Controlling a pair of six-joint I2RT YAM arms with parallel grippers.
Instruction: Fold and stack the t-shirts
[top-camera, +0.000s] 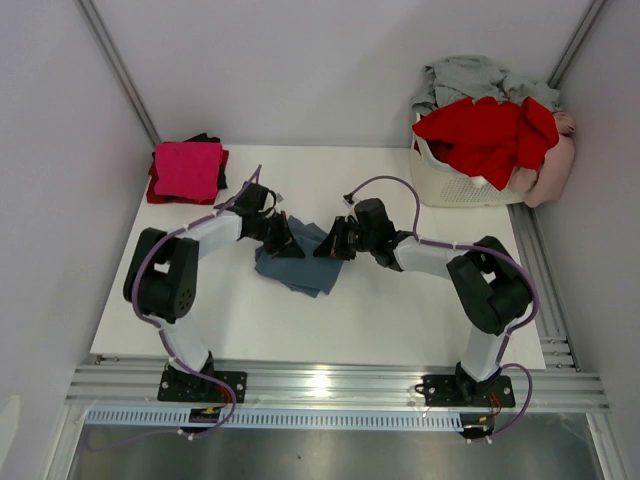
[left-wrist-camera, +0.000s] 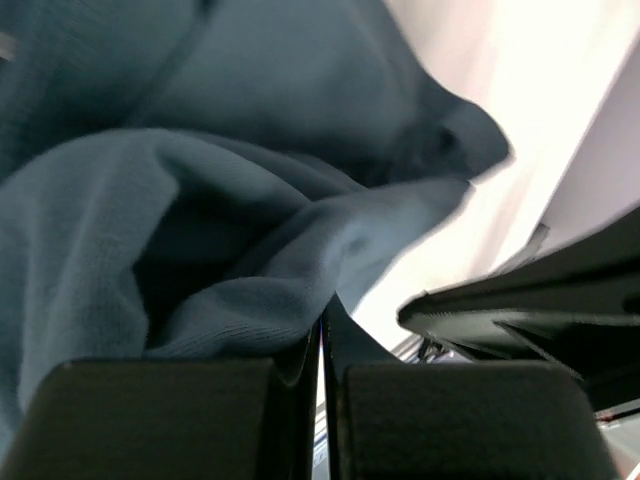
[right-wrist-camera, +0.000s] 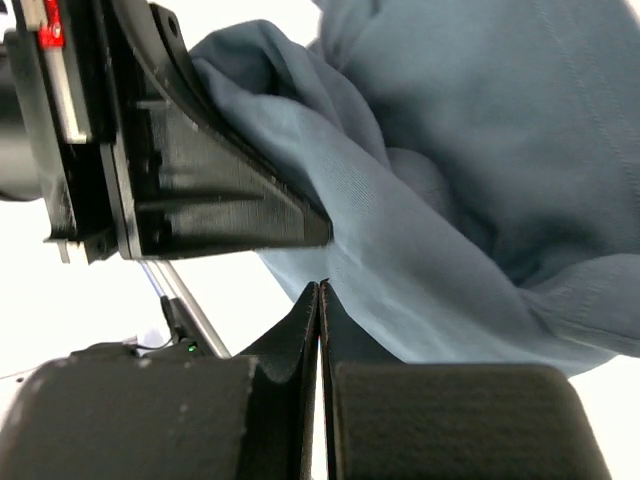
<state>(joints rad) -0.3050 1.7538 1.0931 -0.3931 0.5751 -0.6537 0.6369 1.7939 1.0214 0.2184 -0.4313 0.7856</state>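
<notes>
L end effector (top-camera: 292, 245) clamps blue-grey tee, R end effector (top-camera: 322, 248) empty; basket (top-camera: 440, 190): red tee (top-camera: 490, 135), grey tee (top-camera: 470, 75), pink tee (top-camera: 555, 165).

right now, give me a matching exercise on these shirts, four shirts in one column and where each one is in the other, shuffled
Things:
1. blue-grey t-shirt
2. magenta t-shirt
3. red t-shirt
4. pale pink t-shirt

Places:
A. heaped on top in the white laundry basket
B. crumpled in the middle of the table
C. hanging over the basket's right side
D. folded flat at the table's far left corner

Pairs: 1-B, 2-D, 3-A, 4-C
</notes>
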